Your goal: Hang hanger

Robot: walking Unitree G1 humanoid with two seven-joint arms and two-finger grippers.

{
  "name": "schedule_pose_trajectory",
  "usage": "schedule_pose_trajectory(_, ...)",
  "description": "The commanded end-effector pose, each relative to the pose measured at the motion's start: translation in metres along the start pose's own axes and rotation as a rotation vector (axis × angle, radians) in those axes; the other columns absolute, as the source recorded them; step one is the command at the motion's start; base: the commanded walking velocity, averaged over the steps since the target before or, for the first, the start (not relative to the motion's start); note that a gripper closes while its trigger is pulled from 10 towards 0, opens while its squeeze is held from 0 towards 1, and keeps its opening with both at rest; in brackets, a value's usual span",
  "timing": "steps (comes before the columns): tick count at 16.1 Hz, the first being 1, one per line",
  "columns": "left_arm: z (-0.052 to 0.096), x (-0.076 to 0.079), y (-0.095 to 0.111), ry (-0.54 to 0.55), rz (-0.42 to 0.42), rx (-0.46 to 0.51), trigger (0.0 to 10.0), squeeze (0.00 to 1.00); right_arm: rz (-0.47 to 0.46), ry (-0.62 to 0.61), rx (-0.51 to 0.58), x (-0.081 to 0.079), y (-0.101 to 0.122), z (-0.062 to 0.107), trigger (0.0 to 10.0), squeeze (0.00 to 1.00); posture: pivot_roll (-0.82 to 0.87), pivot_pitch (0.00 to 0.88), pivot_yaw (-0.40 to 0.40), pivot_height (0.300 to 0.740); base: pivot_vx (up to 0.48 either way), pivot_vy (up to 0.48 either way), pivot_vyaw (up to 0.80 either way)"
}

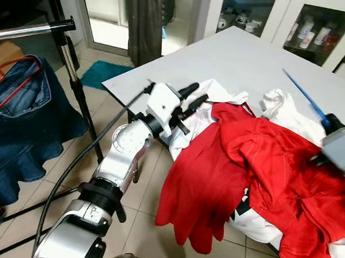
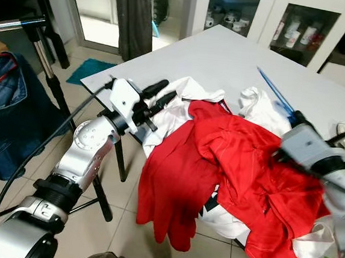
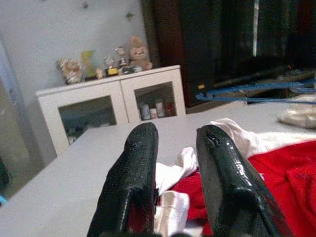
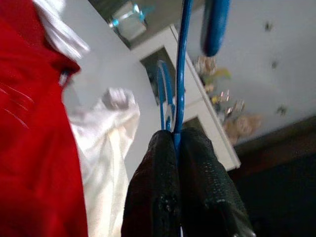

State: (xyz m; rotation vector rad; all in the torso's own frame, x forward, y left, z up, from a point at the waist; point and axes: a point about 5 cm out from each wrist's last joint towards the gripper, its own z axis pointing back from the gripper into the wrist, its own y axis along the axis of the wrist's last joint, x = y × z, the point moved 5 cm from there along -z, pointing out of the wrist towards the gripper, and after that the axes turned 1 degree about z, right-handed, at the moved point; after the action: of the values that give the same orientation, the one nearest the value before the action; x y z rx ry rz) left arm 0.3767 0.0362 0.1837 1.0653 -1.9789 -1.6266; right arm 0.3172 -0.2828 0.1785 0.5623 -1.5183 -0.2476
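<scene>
Right gripper (image 4: 177,140): fingers pinching blue hanger (image 1: 305,96), long axis up-table | left gripper (image 1: 194,98): fingers slightly parted, empty | garment rail (image 1: 27,30) far left, nearer the left arm.

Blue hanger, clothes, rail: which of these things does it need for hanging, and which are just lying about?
For the job:
blue hanger, pinched in the right gripper
metal clothes rail

Just lying about:
red garment
white clothes
hung denim skirt
left gripper, open, holding nothing

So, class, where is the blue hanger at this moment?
The blue hanger is pinched in the right gripper, sticking up over the white table on the robot's right, just beyond the red garment.
</scene>
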Motion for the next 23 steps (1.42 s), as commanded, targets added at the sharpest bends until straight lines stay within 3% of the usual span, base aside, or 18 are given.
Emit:
schedule_pose_trajectory(1,-0.001,-0.005,-0.006,0.016,0.035,-0.028,10.0,0.0,0.021,-0.012,0.024,0.0,0.006,0.001,10.0,0.0,0.04,0.037,0.022,0.74,0.0,0.0,0.0)
schedule_pose_trajectory(5,-0.005,-0.011,-0.017,0.028,0.011,-0.078,10.0,0.0,0.001,-0.083,0.071,0.001,0.023,-0.001,10.0,0.0,0.03,0.042,0.023,0.74,0.0,0.0,0.0)
schedule_pose_trajectory(7,-0.007,-0.002,-0.016,-0.046,-0.005,-0.068,10.0,0.0,0.026,-0.082,0.087,-0.01,0.03,-0.001,10.0,0.0,0.02,0.041,0.021,0.74,0.0,0.0,0.0)
schedule_pose_trajectory(11,0.001,0.008,-0.043,-0.105,-0.042,-0.181,10.0,0.0,0.004,-0.071,0.113,-0.024,0.041,-0.001,10.0,0.0,0.02,0.04,0.024,0.74,0.0,0.0,0.0)
schedule_pose_trajectory(14,0.01,0.0,-0.064,-0.072,-0.133,-0.302,10.0,0.0,-0.001,-0.074,0.123,-0.025,0.044,-0.004,10.0,0.0,0.02,0.036,0.025,0.74,0.0,0.0,0.0)
schedule_pose_trajectory(17,0.011,-0.008,-0.064,-0.034,-0.153,-0.311,10.0,0.0,-0.011,-0.081,0.132,-0.023,0.048,-0.005,10.0,0.0,0.02,0.033,0.025,0.74,0.0,0.0,0.0)
schedule_pose_trajectory(18,0.012,-0.009,-0.065,-0.036,-0.154,-0.315,0.0,0.0,-0.015,-0.084,0.134,-0.022,0.048,-0.005,10.0,0.0,0.02,0.033,0.025,0.74,0.0,0.0,0.0)
schedule_pose_trajectory(23,0.013,-0.007,-0.067,-0.049,-0.194,-0.313,0.0,0.0,-0.021,-0.091,0.135,-0.021,0.049,-0.005,10.0,0.0,0.02,0.031,0.03,0.74,0.0,0.0,0.0)
